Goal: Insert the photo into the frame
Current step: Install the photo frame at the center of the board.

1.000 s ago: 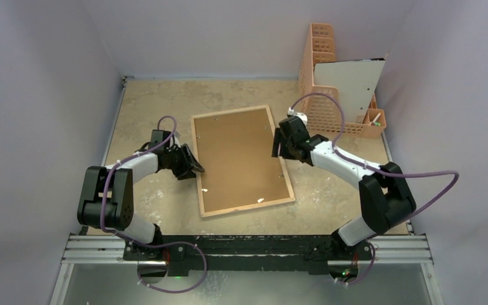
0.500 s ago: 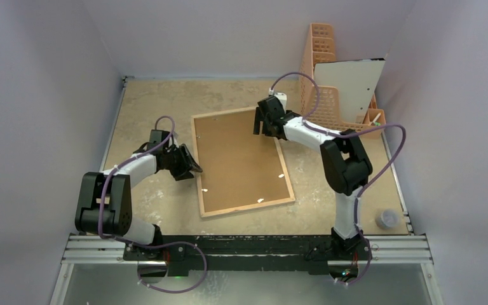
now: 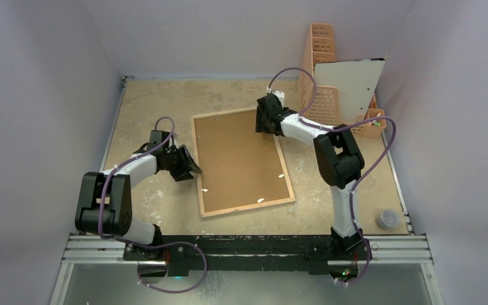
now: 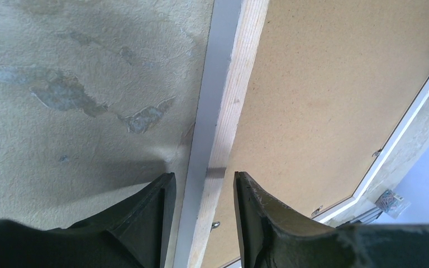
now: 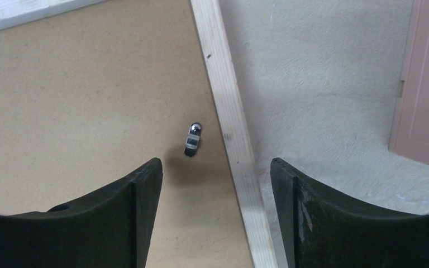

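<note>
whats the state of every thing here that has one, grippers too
large white and light-wood picture frame: lying face down, flat
brown backing board: seated in the frame's back
small metal clip: turned onto the board
left gripper: straddling the frame's left rim, grip unclear
right gripper: open, above the clip
peach plastic basket: upright, white sheet leaning in it

frame (image 3: 241,159) on table (image 3: 146,95), basket (image 3: 321,70) behind right
</note>
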You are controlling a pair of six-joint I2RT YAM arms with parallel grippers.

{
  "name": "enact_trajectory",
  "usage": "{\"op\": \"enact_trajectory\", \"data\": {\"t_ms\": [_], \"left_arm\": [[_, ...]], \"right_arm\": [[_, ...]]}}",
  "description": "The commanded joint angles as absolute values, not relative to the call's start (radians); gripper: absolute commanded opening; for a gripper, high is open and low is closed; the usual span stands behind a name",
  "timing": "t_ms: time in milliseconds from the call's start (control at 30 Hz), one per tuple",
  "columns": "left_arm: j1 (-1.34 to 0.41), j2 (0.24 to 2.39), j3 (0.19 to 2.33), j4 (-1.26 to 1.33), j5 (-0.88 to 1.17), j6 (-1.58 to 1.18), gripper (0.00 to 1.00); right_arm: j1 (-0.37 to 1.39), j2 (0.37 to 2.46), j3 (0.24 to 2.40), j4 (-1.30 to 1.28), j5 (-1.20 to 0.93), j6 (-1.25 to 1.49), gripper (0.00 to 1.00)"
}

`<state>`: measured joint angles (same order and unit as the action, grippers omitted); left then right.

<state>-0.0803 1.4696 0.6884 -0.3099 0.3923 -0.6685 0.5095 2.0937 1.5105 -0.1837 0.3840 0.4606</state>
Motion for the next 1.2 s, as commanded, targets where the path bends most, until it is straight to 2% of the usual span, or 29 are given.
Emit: {"op": "enact_trajectory", "data": {"t_ms": [0, 267, 600, 800, 1000, 1167], "left_arm": [[-0.084, 1.474, 0.695, -0.306, 0.389, -0.652, 0.44], [-0.084, 1.477, 0.696, -0.308, 0.388, -0.65, 0.44], [-0.084, 1.471, 0.689, -0.309, 0.388, -0.649, 0.44], [-0.084, 1.469, 0.683, -0.31, 0.387, -0.649, 0.44], [-0.084, 1.468, 0.683, -0.309, 0.387, -0.648, 0.44], [-0.084, 1.465, 0.683, -0.313, 0.385, -0.647, 0.44]], "right_arm": [[0.484, 2.117, 1.52, -0.144, 0.383, 0.438, 0.71], [0.474, 2.125, 1.476, -0.112, 0.36, 0.431, 0.66], [0.465, 2.079, 1.413, -0.063, 0.316, 0.406, 0.48], [0.453, 2.078, 1.411, -0.067, 0.307, 0.394, 0.32], [0.448, 2.087, 1.406, -0.057, 0.294, 0.395, 0.25], [0.448, 2.059, 1.387, -0.03, 0.286, 0.406, 0.24]]}}
